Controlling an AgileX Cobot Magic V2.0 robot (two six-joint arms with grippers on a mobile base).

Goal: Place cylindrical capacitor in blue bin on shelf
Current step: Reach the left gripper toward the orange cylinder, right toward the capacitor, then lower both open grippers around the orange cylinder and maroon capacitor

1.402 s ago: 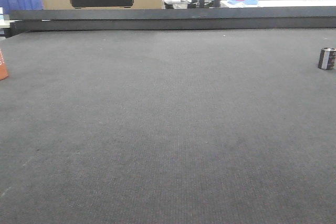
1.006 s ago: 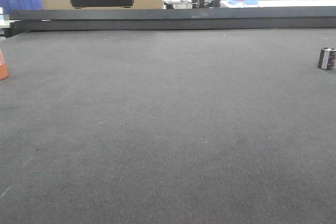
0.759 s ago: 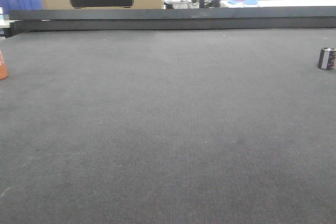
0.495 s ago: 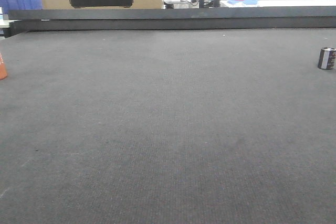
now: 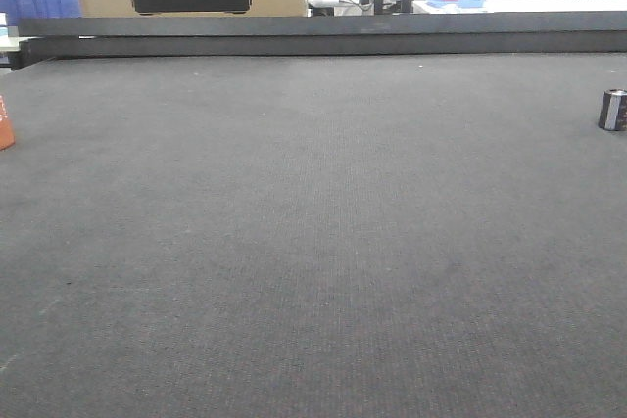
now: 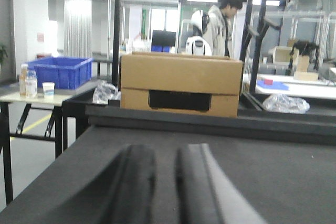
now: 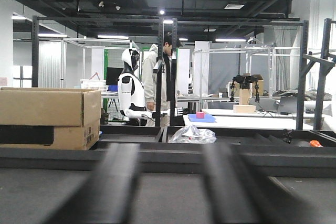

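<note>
A: The left gripper has its fingers close together, holding nothing. The right gripper is wide and empty too.

B: The cylindrical capacitor sits at the front view's right edge. A clumsy bump could make it roll away.

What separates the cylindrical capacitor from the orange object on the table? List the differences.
Colour: the cylindrical capacitor is black with a pale grey part, while the orange object is plain orange.
Place: the capacitor stands at the far right of the dark mat, the orange object at its far left.
Visibility: the capacitor shows almost whole, while the orange object is mostly cut off by the frame edge.
Both rest on the mat, with no gripper near either.
</note>
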